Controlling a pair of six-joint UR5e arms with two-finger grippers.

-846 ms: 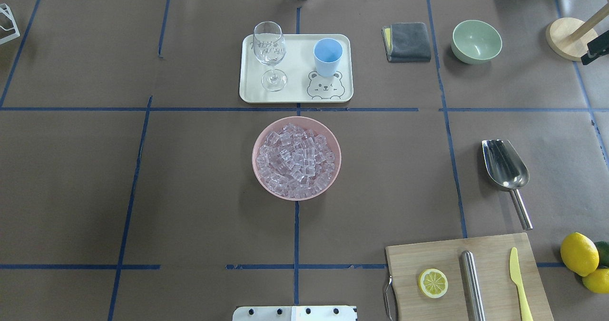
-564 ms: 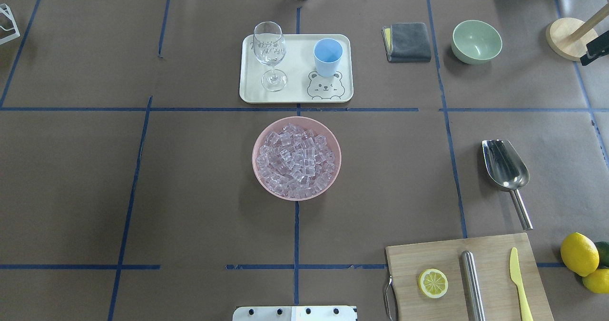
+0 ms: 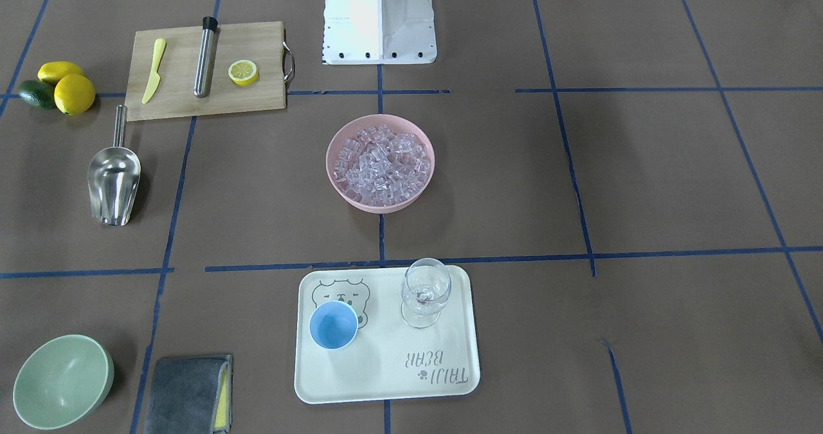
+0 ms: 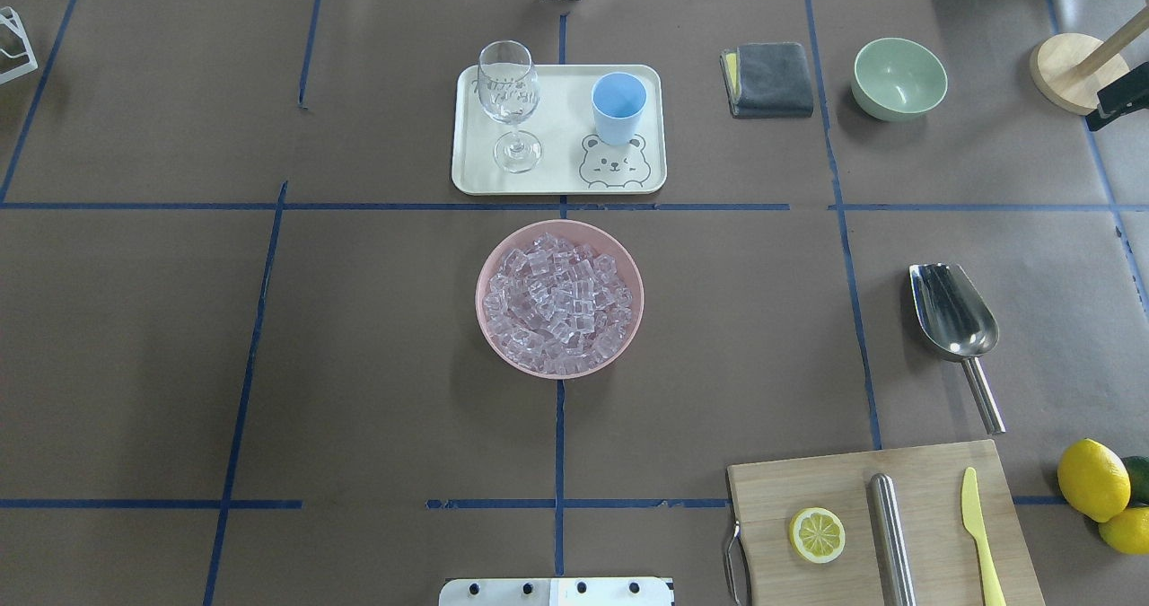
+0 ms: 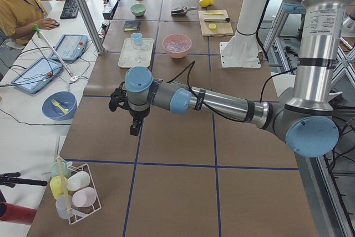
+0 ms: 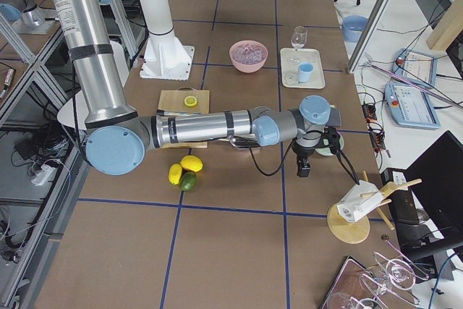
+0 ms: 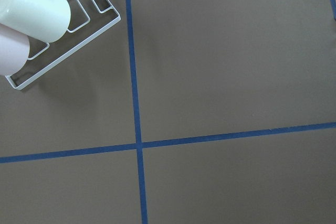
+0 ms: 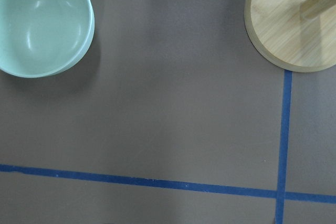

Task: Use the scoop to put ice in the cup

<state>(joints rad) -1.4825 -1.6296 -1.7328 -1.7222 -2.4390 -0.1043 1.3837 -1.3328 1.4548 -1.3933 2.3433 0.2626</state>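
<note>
Right now the ice (image 4: 558,299) is heaped in a pink bowl (image 4: 479,305) at the middle of the table. The cup (image 4: 618,106) stands upright and looks hollow on a cream tray (image 4: 561,180) just beyond the bowl. A wine glass (image 4: 509,94) stands beside it on the same tray, on the robot's left.

The scoop (image 4: 953,311) lies flat on the table well off to the robot's right, touched by nothing. Its trough points away from the robot and its handle reaches back toward a wooden cutting board (image 4: 781,489). On that board lie a lemon half (image 4: 817,535), a steel cylinder (image 4: 891,534) and a yellow knife (image 4: 977,525).

The left gripper (image 5: 135,127) hangs above bare table at the robot's far left, near a wire rack (image 5: 75,190) of pastel cups. It shows only from the side, but its jaws stand wide open.

The right gripper (image 6: 304,168) hovers at the far right end, between a green bowl (image 4: 899,78) and the round wooden base (image 4: 1068,72) of a stand. It holds nothing that shows, and it is wide open.
</note>
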